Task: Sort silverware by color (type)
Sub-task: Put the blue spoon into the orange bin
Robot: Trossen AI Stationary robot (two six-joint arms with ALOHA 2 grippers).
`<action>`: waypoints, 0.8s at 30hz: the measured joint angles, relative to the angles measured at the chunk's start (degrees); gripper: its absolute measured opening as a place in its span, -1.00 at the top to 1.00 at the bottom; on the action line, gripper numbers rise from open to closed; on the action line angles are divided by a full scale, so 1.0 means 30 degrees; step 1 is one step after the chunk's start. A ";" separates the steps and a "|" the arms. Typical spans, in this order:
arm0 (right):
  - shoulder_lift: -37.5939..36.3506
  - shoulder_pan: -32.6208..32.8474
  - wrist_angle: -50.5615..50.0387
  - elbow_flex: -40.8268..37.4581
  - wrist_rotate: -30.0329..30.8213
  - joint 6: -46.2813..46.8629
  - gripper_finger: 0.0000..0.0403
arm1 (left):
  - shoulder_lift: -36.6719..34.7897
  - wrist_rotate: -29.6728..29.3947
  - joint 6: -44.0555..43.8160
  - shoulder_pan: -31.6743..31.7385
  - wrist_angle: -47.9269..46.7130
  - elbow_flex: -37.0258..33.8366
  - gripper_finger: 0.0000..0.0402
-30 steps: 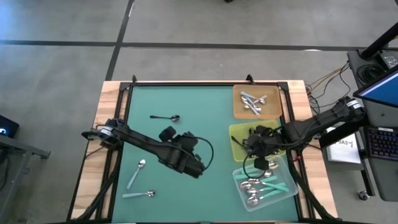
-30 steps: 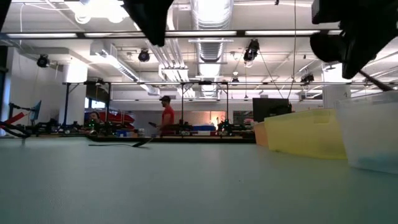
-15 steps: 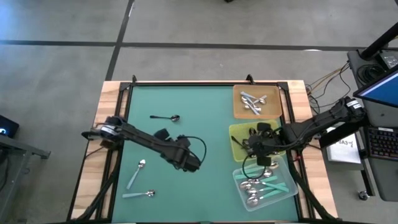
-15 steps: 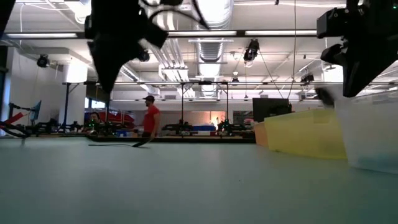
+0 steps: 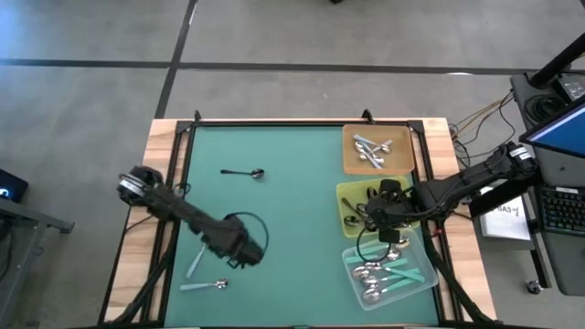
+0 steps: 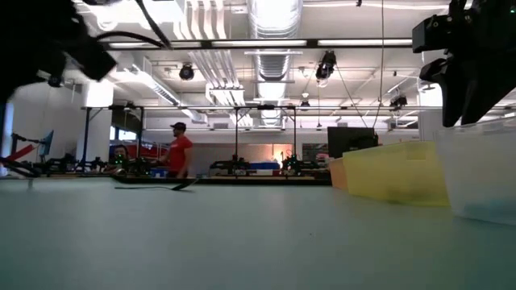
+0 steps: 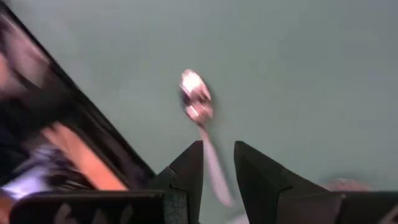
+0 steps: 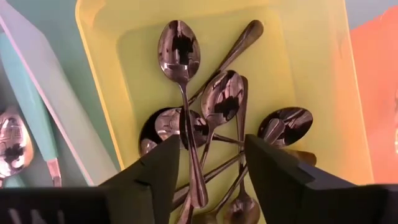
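Green mat covers the worktop [image 5: 274, 146], wood-edged, grey floor around it. Three trays stack along the right side of the high view: orange tray [image 5: 352, 155] at top with silver spoons [image 5: 372, 151], yellow tray [image 5: 345, 196] in the middle with dark spoons [image 8: 205, 118], clear tray [image 5: 430, 283] at lower right with teal-handled spoons [image 5: 402, 270]. Right pincer [image 8: 208, 165] hovers over the yellow tray, fingers spread, nothing between them. Left pincer [image 7: 217, 162] sits at lower left of the mat, fingers slightly apart with nothing between them, above a pale-blue-handled spoon [image 5: 199, 256]. Another pale-blue-handled spoon [image 5: 203, 286] lies near the bottom edge. One dark spoon [image 5: 243, 173] lies alone at upper left. Low view: a person in a red shirt [image 6: 179, 153] stands in the room behind.
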 joint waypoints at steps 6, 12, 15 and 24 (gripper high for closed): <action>0.0000 0.0000 0.0001 0.0000 0.0000 -0.0240 0.08 | -0.1814 0.0750 -0.5576 -0.2315 0.3373 -0.2284 0.63; 0.0000 0.0000 0.0015 0.0000 0.0007 -0.0270 0.10 | -0.2310 0.1617 -0.7470 -0.3251 0.3885 -0.4224 0.63; 0.0000 0.0000 0.0023 0.0000 0.0001 -0.0270 0.10 | -0.2372 0.2198 -0.7618 -0.3273 0.5003 -0.5245 0.63; 0.0000 0.0000 0.0077 0.0000 0.0000 -0.0026 0.11 | -0.2350 0.3686 -0.7831 -0.3273 0.8273 -0.8454 0.63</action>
